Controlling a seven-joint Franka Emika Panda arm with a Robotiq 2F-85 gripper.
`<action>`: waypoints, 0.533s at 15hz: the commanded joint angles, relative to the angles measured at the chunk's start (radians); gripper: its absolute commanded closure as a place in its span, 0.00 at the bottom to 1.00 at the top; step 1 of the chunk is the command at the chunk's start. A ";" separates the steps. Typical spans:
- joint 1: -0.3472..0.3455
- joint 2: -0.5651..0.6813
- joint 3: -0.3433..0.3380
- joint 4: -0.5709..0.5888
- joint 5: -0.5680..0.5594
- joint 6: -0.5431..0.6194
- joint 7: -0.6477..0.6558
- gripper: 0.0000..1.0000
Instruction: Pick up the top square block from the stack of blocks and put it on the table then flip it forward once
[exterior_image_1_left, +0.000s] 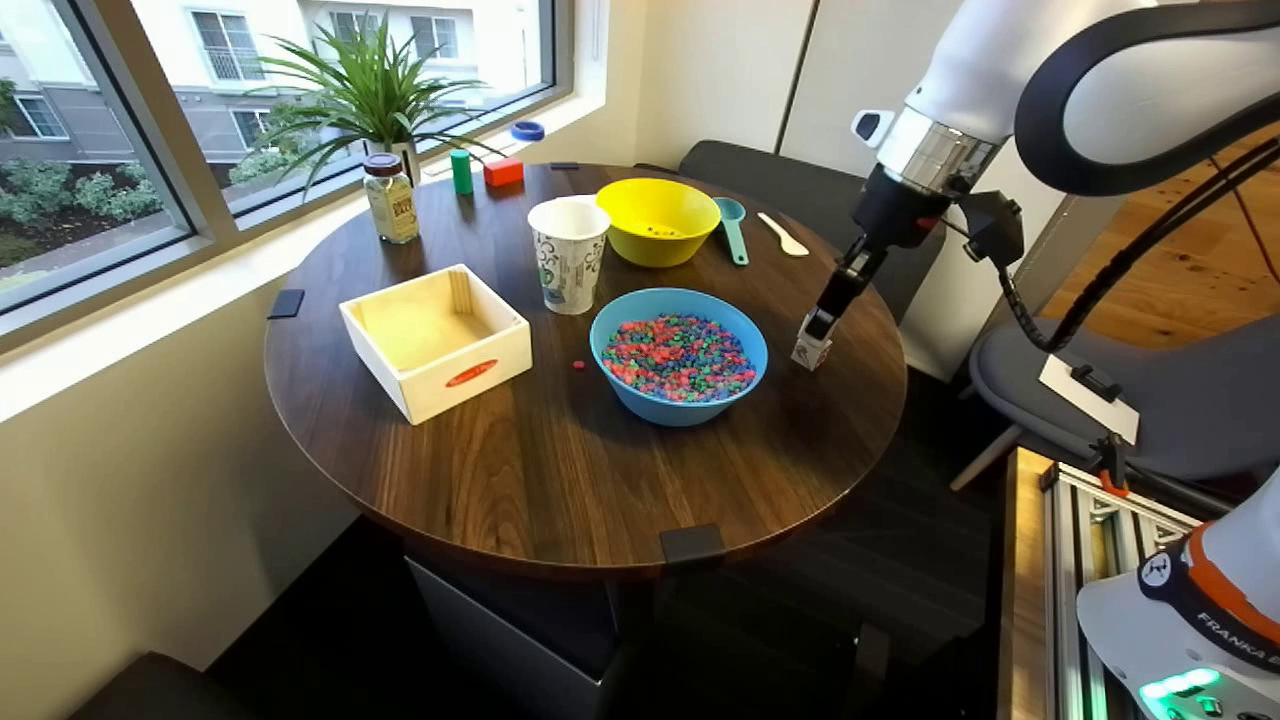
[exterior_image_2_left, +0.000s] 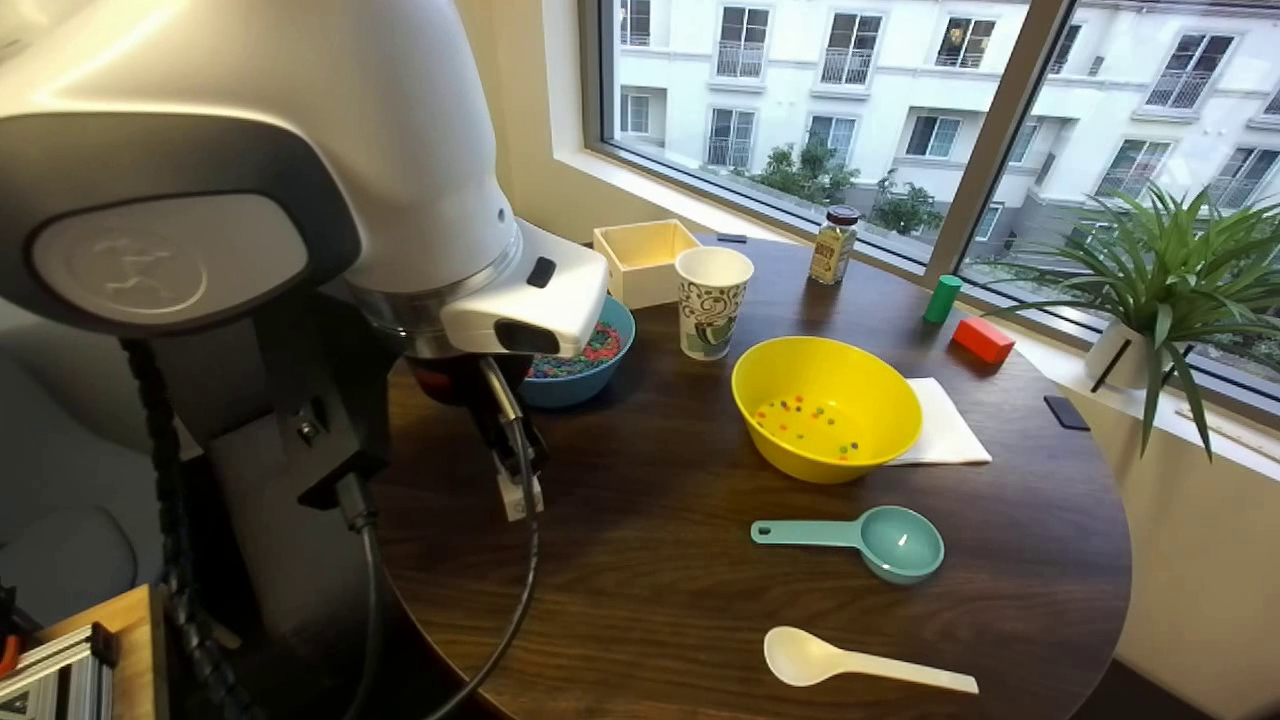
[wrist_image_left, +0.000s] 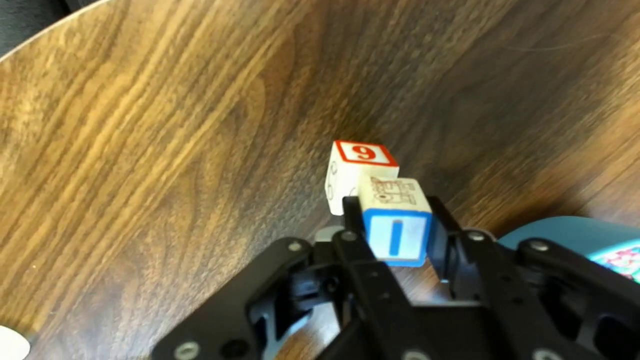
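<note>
The top square block (wrist_image_left: 395, 227) is a small whitish cube with a blue-framed "1" face and a line drawing on another side. My gripper (wrist_image_left: 393, 212) has a finger against each side of it. A second whitish cube with a red-framed "9" (wrist_image_left: 356, 175) is the lower block of the stack, partly hidden behind the top block. I cannot tell whether the two touch. The small stack of blocks (exterior_image_1_left: 810, 353) shows under the fingertips in both exterior views (exterior_image_2_left: 518, 500), near the edge of the dark wood table (exterior_image_1_left: 560, 460).
A blue bowl of beads (exterior_image_1_left: 740, 395) stands close beside the gripper. A paper cup (exterior_image_1_left: 570, 260), yellow bowl (exterior_image_1_left: 660, 240), wooden box (exterior_image_1_left: 440, 345), teal scoop (exterior_image_2_left: 900, 545) and pale spoon (exterior_image_2_left: 850, 660) are on the table. A jar (exterior_image_1_left: 390, 205) stands near the window.
</note>
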 joint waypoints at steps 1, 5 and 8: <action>-0.021 -0.027 -0.001 0.014 -0.019 -0.007 0.006 0.92; -0.076 -0.039 -0.026 0.033 -0.051 -0.005 0.012 0.92; -0.105 -0.012 -0.050 0.034 -0.060 0.010 0.007 0.92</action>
